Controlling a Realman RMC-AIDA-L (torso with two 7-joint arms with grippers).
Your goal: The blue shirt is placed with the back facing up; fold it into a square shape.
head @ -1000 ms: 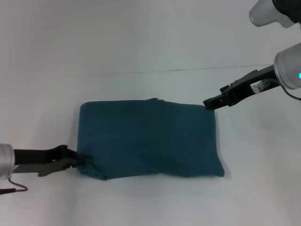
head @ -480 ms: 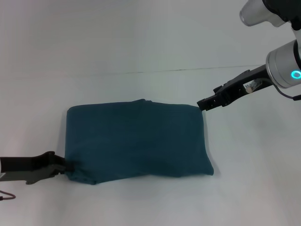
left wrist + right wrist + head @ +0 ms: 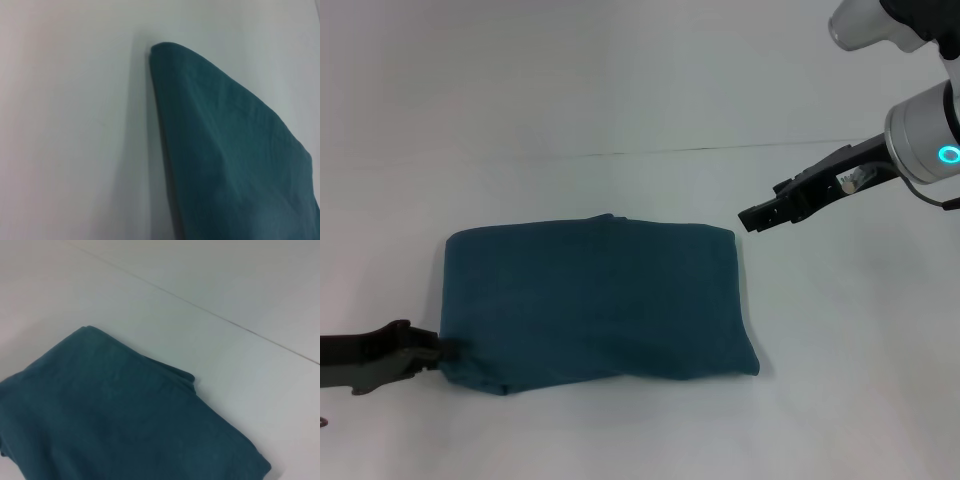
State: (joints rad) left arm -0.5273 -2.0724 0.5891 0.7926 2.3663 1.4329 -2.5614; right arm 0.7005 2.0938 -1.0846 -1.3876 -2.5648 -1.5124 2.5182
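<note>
Lying flat on the white table [image 3: 620,100] as a neat folded rectangle, the blue shirt [image 3: 595,300] has its near-left corner pinched tight by the left gripper [image 3: 432,352], while the right gripper [image 3: 748,217] hangs just off the far-right corner, touching nothing, and whether it's open can't be made out.
</note>
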